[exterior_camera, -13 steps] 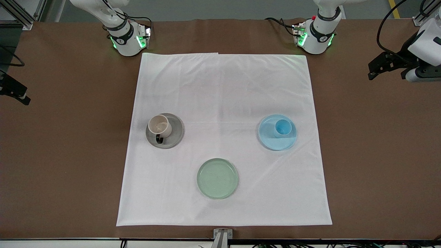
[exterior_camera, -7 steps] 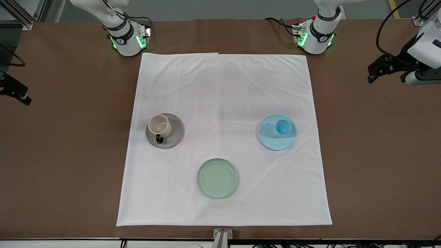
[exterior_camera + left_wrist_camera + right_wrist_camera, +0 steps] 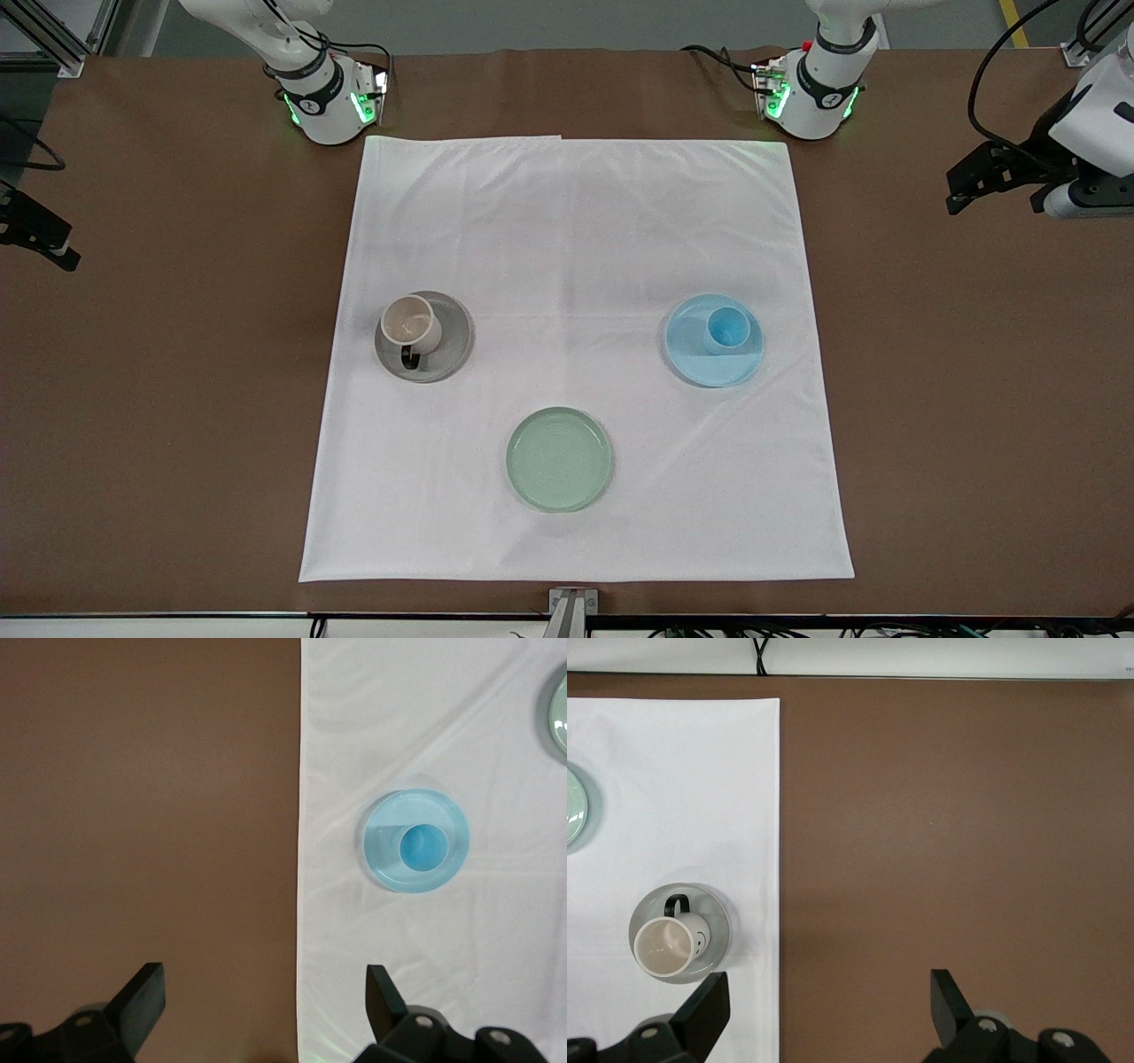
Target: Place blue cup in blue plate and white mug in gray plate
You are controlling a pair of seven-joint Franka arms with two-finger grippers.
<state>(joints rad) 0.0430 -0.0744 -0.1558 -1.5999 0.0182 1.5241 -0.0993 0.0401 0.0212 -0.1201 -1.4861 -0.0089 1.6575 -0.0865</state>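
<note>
On the white cloth (image 3: 576, 266): both cups plated.
Blue cup (image 3: 727, 330) sits in blue plate (image 3: 700, 368), white mug (image 3: 410, 322) in gray plate (image 3: 450, 354); left gripper (image 3: 261, 997) and right gripper (image 3: 828, 997) jaws spread, empty.

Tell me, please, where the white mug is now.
The white mug stands upright on the gray plate, toward the right arm's end of the white cloth.
</note>
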